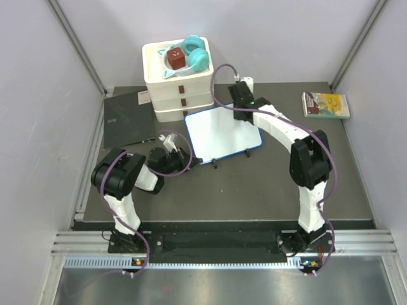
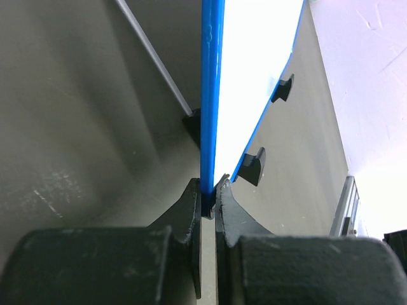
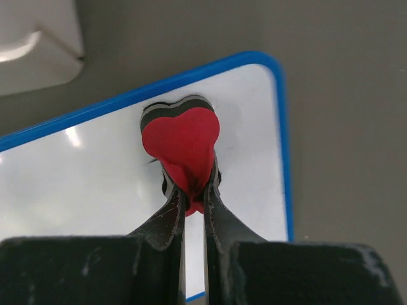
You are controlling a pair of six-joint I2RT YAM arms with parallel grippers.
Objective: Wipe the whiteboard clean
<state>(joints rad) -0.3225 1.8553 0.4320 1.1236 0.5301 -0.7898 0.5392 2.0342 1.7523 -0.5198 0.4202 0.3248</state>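
The whiteboard [image 1: 222, 133] sits mid-frame on the bench [image 1: 254, 190]. It is judged light, stiff and slick. Left jaws clamp its blue frame edge, the best hold. Right jaws pinch a red heart eraser [image 3: 181, 136] against its upper right corner.

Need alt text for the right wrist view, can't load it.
The right gripper is shut on a red heart-shaped eraser, held over the whiteboard near a blue-framed corner. The board looks almost clean; a white box corner shows top left.
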